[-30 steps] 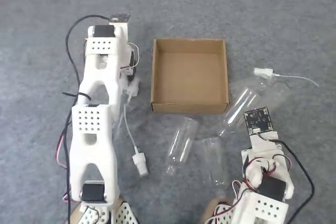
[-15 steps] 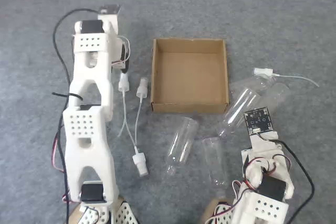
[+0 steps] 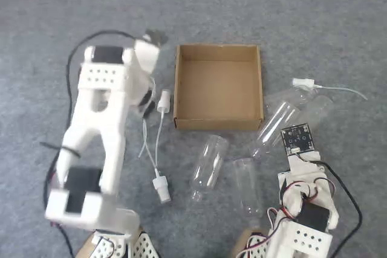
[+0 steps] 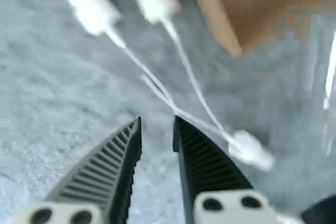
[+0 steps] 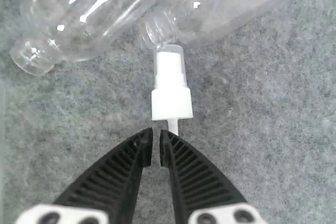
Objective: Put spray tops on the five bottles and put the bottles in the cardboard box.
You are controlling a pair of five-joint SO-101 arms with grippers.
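We saw the cardboard box standing open-topped on the grey carpet, beyond the arms. Five clear bottles lay on their sides near it. The middle bottle ran slantwise, neck toward the arms' bases and bottom toward the box's near wall. The short bottle lay just beside it, almost parallel, but we could not tell which end was its mouth. The long bottle slanted off the box's near right corner. The two far bottles beside it were hard to outline.

Beyond them the tubed spray top had its head toward the box and its tube trailing off to the right. Left of the box, the upper spray top pointed away from the arms. The lower spray top lay nearer the bases, with thin tubes running between the two. The left arm covered another head, the outer spray top.

The left gripper hung over those tubes, its jaws a narrow gap apart and holding nothing. The right gripper had its jaws all but together, with only a sliver of carpet between them. Just past its tips the near spray top pointed its nozzle at a bottle's neck. Its tube stub slipped under one fingertip, and we could not tell whether the two touched.
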